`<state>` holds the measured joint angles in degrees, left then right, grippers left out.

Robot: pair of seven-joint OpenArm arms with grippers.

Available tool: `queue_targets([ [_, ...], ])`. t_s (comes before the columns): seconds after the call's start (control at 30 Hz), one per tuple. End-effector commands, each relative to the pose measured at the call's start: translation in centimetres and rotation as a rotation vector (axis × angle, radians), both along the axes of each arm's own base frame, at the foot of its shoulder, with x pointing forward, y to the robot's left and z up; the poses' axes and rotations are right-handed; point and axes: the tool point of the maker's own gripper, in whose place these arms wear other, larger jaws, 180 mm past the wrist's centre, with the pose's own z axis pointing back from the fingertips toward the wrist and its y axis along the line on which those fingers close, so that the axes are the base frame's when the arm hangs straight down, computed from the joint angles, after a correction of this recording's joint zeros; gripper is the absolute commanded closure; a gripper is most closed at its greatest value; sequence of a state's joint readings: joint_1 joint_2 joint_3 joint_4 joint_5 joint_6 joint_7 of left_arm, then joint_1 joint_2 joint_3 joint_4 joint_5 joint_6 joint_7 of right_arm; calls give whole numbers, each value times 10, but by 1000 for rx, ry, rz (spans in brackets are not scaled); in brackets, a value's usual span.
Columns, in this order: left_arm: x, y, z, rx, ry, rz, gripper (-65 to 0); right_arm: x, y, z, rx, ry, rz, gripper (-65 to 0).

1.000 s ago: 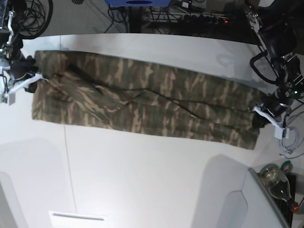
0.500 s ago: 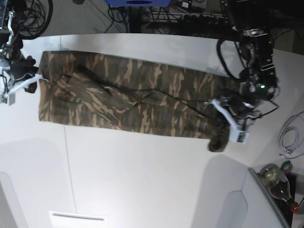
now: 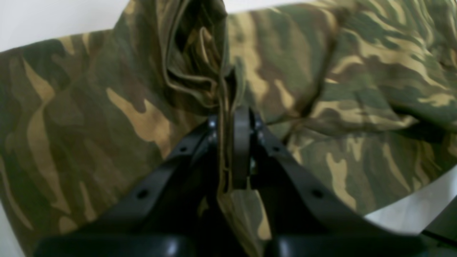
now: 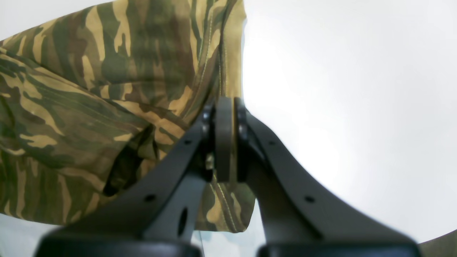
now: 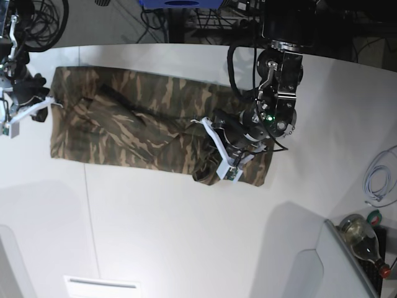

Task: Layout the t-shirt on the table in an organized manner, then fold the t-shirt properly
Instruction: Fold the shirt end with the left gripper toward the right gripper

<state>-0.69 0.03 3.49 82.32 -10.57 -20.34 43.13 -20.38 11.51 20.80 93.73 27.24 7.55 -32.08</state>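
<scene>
The left claw (image 5: 214, 155), clamped on the shirt (image 5: 124, 124), is carrying its end toward mid-frame, halving it, while the right claw (image 5: 43, 102) is pinning the upper-left end.

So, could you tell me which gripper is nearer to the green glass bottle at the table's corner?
Left. The left gripper, shut on the t-shirt, is mid-table, closer to the bottle. The right gripper pinches the shirt's opposite end, across the table.
</scene>
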Motion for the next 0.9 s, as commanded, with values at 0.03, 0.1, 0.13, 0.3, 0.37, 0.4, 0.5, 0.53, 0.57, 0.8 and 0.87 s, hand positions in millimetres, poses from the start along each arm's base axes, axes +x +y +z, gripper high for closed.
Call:
queue_targets([
  [0.03,13,-4,15,-27,-53,5,0,8,-7,12,-17,-47,-2,-17],
  [0.1,12,-6,15,-29,-53,1,0,8,-7,12,-17,-47,-2,-17],
  [0.13,11,-10,15,-29,-53,-11,0,8,-7,12,-17,-47,-2,-17],
  [0.3,4,-24,13,-28,-48,-57,0,9,-7,13,-17,-48,-2,-17],
  [0.37,2,-28,13,-30,-46,-68,0,9,-7,13,-17,-48,-2,-17],
  [0.4,3,-27,13,-30,-46,-67,0,9,-7,13,-17,-48,-2,-17],
  [0.5,3,-28,13,-32,-47,-66,0,9,-7,13,-17,-48,-2,-17],
  [0.53,3,-28,13,-32,-47,-66,0,9,-7,13,-17,-48,-2,-17],
  [0.57,4,-27,14,-30,-49,-67,0,9,-7,13,-17,-48,-2,-17],
  [0.8,4,-29,14,-37,-47,-66,0,10,-7,13,-17,-51,-2,-17],
  [0.87,3,-29,14,-37,-47,-67,0,10,-7,13,-17,-51,-2,-17],
])
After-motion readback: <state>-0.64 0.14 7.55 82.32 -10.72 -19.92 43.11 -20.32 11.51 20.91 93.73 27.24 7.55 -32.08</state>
